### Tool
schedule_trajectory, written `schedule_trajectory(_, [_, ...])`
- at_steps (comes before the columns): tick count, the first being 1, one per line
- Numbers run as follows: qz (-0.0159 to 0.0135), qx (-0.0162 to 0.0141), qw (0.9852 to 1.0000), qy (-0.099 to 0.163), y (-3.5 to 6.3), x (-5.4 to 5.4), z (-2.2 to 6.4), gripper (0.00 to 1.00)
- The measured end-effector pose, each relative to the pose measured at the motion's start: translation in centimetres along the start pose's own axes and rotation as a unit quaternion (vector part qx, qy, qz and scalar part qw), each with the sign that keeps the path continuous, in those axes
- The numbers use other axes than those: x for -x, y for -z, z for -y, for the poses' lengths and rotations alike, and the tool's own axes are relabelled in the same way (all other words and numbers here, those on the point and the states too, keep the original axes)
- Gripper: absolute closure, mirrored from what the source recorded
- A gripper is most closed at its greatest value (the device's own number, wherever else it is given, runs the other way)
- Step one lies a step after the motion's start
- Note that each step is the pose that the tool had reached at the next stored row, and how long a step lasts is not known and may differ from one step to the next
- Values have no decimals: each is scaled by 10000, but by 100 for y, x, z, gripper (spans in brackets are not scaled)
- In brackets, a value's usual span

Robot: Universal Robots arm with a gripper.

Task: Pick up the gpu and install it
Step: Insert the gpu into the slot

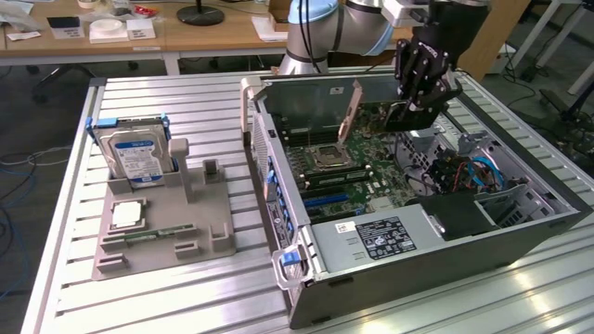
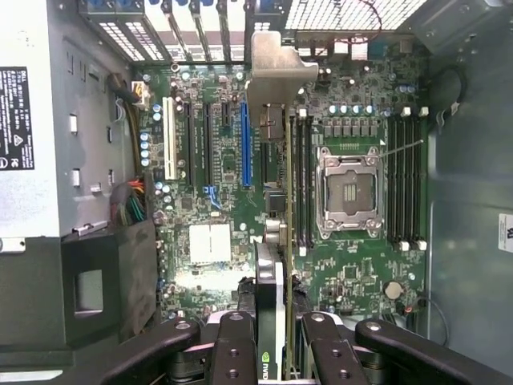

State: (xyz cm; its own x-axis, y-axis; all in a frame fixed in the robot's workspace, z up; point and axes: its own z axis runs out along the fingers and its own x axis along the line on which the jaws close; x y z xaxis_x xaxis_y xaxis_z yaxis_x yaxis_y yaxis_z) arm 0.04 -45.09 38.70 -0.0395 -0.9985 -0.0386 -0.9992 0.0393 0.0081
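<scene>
Hung over the open case (image 1: 464, 250), above the motherboard (image 1: 362, 160). Pinched the gpu (image 2: 276, 76) between narrowed fingers of the gripper (image 1: 413, 118) — edge-down, clear of the board (not yet seated). Ran lengthwise away from the gripper, parallel to the slots, bracket end aimed at the case's rear wall on the exterior view's left — in line just beside the blue slot (image 2: 245, 144).

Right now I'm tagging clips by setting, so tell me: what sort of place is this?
Probably a robotics lab or workshop: an open computer case with its motherboard exposed sits on a slatted metal table, a grey fixture tray holds a hard drive, and wooden desks stand behind.
</scene>
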Motion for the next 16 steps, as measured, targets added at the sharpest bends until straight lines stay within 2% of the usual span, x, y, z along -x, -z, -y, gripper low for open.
schedule_trajectory(5, [0, 0, 10000, -1, -1, 0, -5, 73])
schedule_trajectory(9, [2, 0, 10000, 0, -12, -3, -70, 73])
schedule_trajectory(16, [2, 1, 10000, 20, -130, -22, -117, 73])
